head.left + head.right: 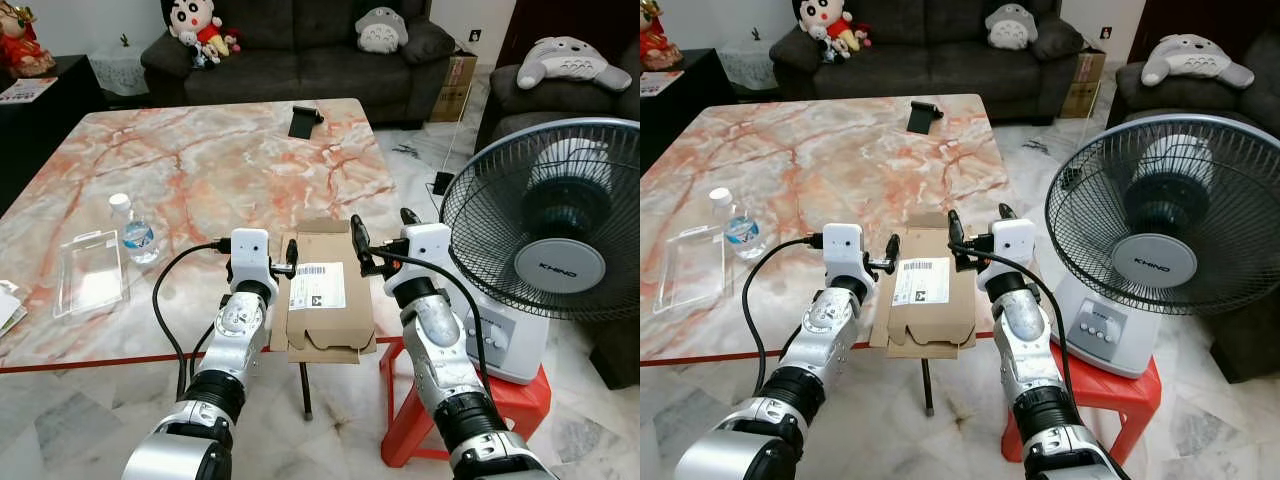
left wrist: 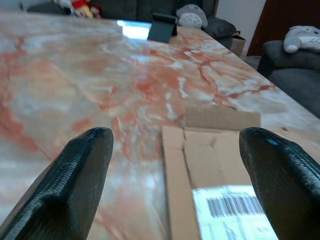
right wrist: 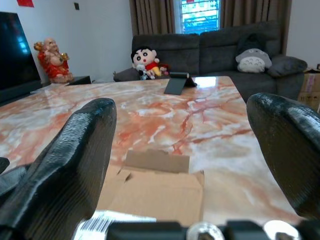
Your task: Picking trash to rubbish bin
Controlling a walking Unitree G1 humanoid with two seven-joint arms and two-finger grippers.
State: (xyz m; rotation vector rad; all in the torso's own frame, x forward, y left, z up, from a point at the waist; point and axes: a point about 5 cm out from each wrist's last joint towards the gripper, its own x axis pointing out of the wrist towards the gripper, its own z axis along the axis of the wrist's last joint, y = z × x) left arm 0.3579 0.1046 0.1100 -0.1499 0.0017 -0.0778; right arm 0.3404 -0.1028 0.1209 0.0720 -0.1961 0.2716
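While both grippers, left gripper (image 1: 290,258) and right gripper (image 1: 382,238), flank the flattened cardboard box (image 1: 328,290) at lower centre with fingers spread apart, nothing is lifted yet; binning remains.

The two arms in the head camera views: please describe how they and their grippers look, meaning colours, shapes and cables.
Both arms are silver metal with round jointed segments and black ribbed collars. Each ends in a white boxy wrist block. The left gripper and the right gripper each have two long black fingers with rounded tips and a faint woven texture. A black cable loops from each wrist block back along its arm.
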